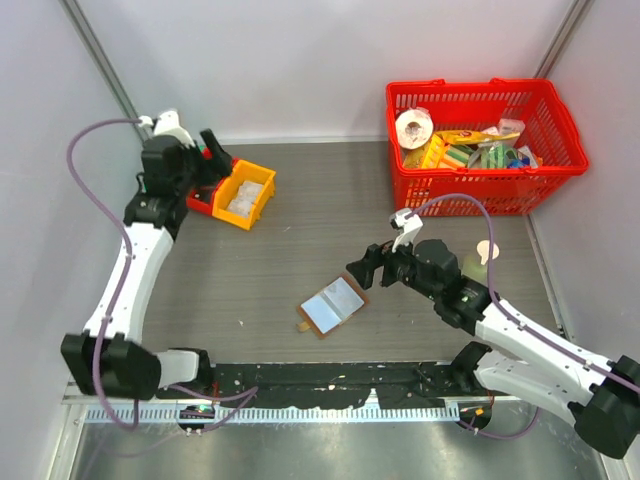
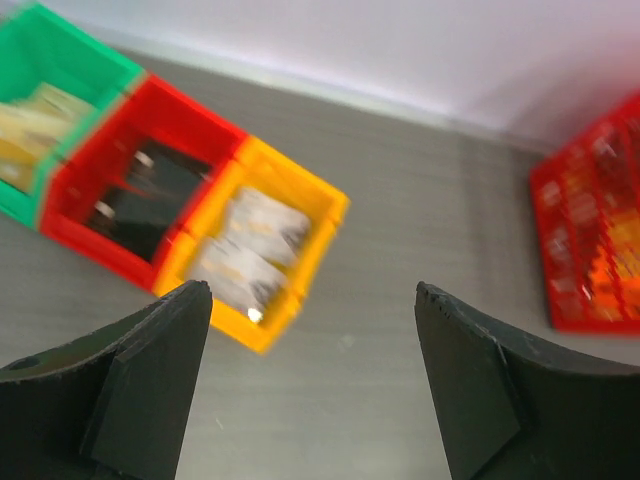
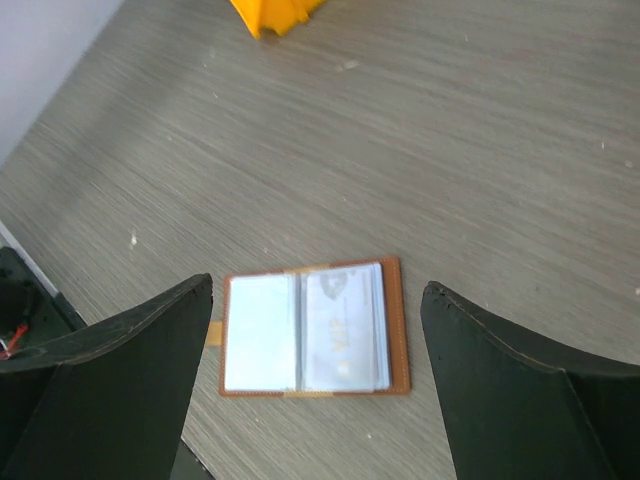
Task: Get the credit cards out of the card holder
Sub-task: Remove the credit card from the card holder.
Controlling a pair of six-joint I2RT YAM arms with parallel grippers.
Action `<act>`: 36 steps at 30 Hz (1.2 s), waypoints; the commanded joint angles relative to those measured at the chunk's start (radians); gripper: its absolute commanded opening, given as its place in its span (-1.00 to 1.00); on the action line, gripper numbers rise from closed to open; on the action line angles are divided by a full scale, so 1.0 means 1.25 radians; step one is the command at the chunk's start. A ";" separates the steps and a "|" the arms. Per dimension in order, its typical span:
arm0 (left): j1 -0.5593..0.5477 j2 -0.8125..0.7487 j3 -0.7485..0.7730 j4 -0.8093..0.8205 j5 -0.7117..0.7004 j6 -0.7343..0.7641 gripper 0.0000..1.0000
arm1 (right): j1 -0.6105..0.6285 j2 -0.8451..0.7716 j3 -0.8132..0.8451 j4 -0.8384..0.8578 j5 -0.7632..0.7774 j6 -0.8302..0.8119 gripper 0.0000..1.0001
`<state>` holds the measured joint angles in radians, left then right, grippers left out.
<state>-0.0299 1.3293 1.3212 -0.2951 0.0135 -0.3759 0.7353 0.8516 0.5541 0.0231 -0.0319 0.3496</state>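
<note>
The card holder [image 1: 333, 306] lies open on the table's near middle, a credit card [image 3: 345, 330] in one pocket. The right gripper [image 1: 368, 266] hovers just right, fingers wide, empty. Far left, the left gripper [image 2: 312, 295] gapes wide, empty, over the yellow bin [image 2: 255, 255].

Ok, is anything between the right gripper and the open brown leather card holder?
Nothing: only bare grey tabletop separates the right gripper from the card holder, per the right wrist view.
</note>
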 commanded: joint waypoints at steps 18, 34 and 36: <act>-0.678 -0.311 -0.451 -0.097 -0.259 -0.429 0.53 | -0.002 0.283 0.130 -0.178 0.019 0.058 0.55; -0.731 -0.023 -0.465 0.054 -0.269 -0.361 -0.03 | -0.002 0.401 0.143 -0.134 -0.001 0.092 0.27; -0.731 0.008 -0.469 0.057 -0.249 -0.363 -0.07 | -0.002 0.410 0.140 -0.115 -0.011 0.098 0.25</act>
<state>-0.9379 1.2919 0.7341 -0.2813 -0.2985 -0.8513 0.7353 1.3437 0.6964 -0.1905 -0.0261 0.4488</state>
